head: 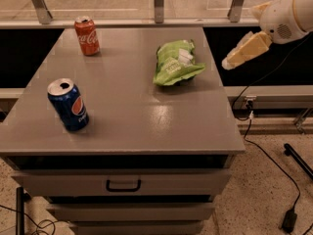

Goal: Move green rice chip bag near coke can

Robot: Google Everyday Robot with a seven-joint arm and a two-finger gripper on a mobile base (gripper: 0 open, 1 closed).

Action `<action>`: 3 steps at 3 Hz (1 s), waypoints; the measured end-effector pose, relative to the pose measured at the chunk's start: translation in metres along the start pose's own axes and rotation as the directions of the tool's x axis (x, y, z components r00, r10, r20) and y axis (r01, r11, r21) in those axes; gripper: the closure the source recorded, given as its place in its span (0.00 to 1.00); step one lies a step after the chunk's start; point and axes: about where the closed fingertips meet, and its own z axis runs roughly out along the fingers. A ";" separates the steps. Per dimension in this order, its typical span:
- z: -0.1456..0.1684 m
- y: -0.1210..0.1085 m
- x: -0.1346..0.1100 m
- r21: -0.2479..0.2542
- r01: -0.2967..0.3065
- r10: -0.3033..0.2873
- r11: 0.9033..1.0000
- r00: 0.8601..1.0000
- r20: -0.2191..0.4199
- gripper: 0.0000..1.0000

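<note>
The green rice chip bag [176, 62] lies flat on the grey cabinet top [132, 111], right of centre toward the back. The coke can [87, 35] stands upright at the back left of the top. My gripper [231, 62] shows at the upper right, off the table's right edge, to the right of the bag and a little above it, apart from it. It holds nothing that I can see.
A blue Pepsi can [68, 105] stands at the front left of the top. Drawers with a handle [123, 185] are below. A cable [266, 155] runs across the floor at right. A railing and glass run behind the table.
</note>
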 end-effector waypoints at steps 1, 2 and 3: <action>0.038 -0.005 -0.003 -0.058 -0.017 0.017 0.998 1.000 -0.003 0.00; 0.038 -0.005 -0.003 -0.058 -0.017 0.017 0.998 1.000 -0.003 0.00; 0.050 0.007 -0.001 -0.059 0.004 -0.005 0.998 1.000 -0.008 0.00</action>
